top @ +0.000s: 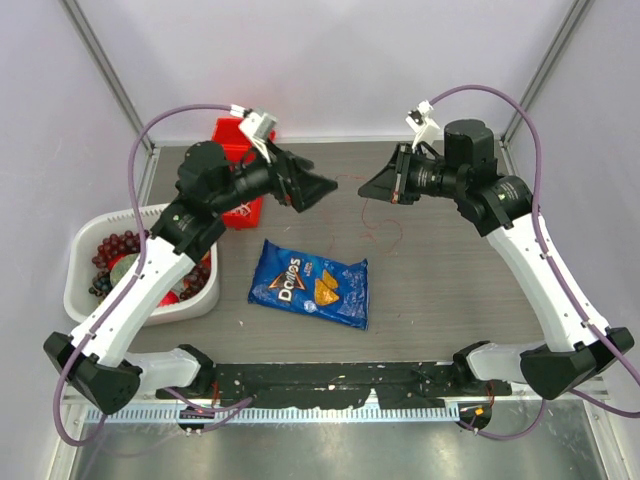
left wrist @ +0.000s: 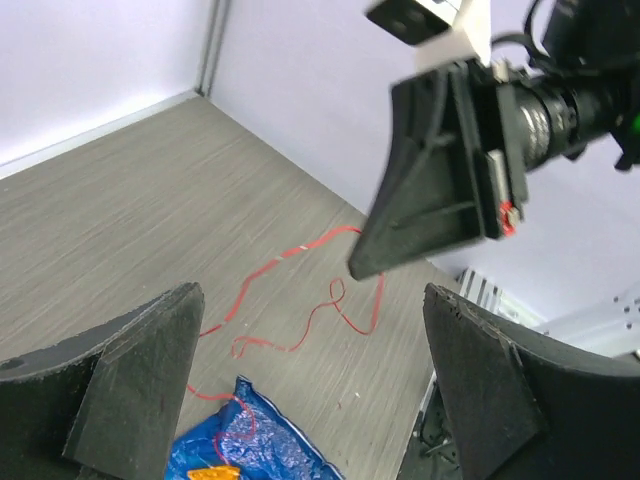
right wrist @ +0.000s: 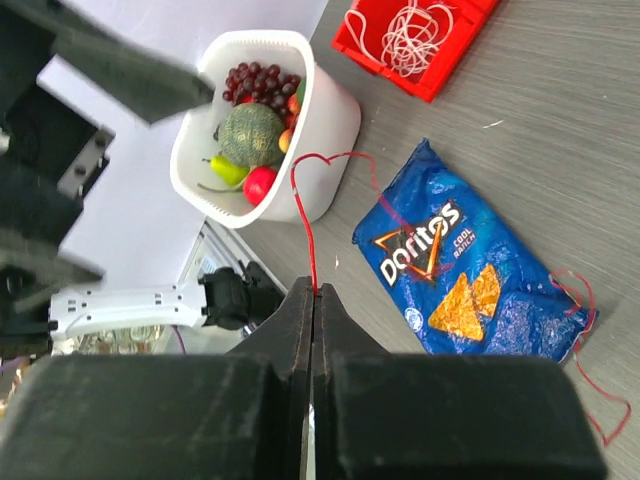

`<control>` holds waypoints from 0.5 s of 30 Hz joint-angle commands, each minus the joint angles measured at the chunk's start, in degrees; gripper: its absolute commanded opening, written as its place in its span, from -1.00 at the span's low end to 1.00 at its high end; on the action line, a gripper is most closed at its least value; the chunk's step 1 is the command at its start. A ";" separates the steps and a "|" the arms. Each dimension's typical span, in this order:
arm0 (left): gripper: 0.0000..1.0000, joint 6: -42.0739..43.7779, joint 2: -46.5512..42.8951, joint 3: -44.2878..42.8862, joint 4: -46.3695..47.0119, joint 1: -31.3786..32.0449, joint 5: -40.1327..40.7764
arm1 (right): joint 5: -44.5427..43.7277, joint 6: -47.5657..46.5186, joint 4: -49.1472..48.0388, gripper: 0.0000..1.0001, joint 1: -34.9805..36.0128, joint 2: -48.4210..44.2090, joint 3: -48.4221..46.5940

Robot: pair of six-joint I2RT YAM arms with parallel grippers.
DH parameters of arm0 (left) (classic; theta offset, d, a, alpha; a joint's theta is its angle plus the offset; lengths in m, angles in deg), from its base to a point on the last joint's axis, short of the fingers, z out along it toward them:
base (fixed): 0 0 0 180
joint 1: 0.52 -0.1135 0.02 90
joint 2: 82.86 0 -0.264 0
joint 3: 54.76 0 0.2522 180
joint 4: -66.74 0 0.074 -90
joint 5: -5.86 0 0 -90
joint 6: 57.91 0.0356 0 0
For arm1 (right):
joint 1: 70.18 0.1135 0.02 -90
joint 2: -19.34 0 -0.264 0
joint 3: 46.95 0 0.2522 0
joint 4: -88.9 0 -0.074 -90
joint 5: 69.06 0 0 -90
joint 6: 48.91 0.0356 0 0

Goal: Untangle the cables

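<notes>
From above, the left gripper point(top: 318, 188) and right gripper point(top: 372, 186) face each other, tips near, above the table's point(top: 450, 290) middle. A thin red cable point(top: 368, 215) lies in loose curls at 6 o'clock below them. The chip bag point(top: 310, 283) sits further toward 6, the white tub point(top: 85, 235) of fruit at 9, the red tray point(top: 232, 133) at 11.

On the left wrist camera, the left gripper's point(left wrist: 308, 295) fingers point(left wrist: 140, 380) stand spread with nothing between them. The red cable point(left wrist: 300, 300) curls on the table beyond, reaching the bag point(left wrist: 250, 445) at 6.

On the right wrist camera, the right gripper point(right wrist: 313, 292) is pressed together, pinching the red cable point(right wrist: 305, 220), which rises toward 12. White cords point(right wrist: 410, 25) lie coiled in the tray point(right wrist: 440, 75) at 1 o'clock.
</notes>
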 commanded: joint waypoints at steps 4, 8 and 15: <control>0.82 -9.17 5.51 -3.15 3.34 -3.65 -7.07 | 8.00 -2.09 -2.33 -0.99 0.33 -1.51 0.30; 0.79 -11.82 5.09 4.30 15.90 -2.51 -6.38 | 8.26 -0.68 -3.82 -0.99 0.33 -1.16 0.57; 0.66 -2.88 7.63 -0.24 6.28 4.16 -1.04 | 5.46 2.13 -4.88 -0.98 0.33 -0.63 0.04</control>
